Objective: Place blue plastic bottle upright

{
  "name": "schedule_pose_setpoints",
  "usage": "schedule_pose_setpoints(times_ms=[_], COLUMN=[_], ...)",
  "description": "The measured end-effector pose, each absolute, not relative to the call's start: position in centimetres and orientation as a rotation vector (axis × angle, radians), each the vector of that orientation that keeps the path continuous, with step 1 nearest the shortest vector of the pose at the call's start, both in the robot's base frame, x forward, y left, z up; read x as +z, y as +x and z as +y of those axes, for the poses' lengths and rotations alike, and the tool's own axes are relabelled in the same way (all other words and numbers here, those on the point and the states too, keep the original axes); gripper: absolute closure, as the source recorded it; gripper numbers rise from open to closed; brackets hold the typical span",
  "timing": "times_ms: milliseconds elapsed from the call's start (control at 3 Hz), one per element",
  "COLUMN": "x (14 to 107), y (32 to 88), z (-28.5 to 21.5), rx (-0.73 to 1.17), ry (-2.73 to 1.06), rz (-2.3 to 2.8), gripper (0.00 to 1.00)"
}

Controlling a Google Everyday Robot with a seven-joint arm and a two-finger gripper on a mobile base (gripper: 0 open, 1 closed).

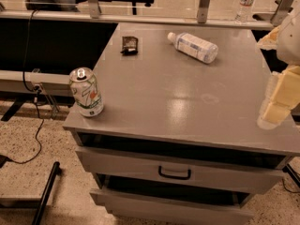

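The blue plastic bottle (193,46) lies on its side near the back of the grey cabinet top (178,102). Its white cap points left and its white-and-pale-blue label wraps its middle. My gripper (276,103), pale yellow, hangs at the right edge of the view over the cabinet's right side. It is well in front of and to the right of the bottle, apart from it, and holds nothing that I can see.
A green-and-white soda can (86,92) stands upright at the front left corner. A small dark packet (130,44) lies at the back left. A small clear bottle (246,3) stands on the ledge behind. Drawers with a black handle (174,173) are below.
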State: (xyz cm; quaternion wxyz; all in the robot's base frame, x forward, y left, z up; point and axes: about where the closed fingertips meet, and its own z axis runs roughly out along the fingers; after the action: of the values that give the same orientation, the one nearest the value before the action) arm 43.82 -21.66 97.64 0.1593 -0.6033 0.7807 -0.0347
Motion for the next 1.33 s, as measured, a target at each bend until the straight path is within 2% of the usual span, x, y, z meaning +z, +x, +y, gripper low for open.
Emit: schedule_pose_setpoints(times_ms=[333, 1000, 1333], x=[97.9, 96.7, 95.5], y=[44.0, 56.8, 62.9], z=[-21.7, -21.5, -19.1], rx=[-0.102, -0.024, 0.042], ry=[-1.717, -1.797, -1.858], rz=[2.215, 1.899, 1.726], gripper=[0.00, 0.00, 0.00])
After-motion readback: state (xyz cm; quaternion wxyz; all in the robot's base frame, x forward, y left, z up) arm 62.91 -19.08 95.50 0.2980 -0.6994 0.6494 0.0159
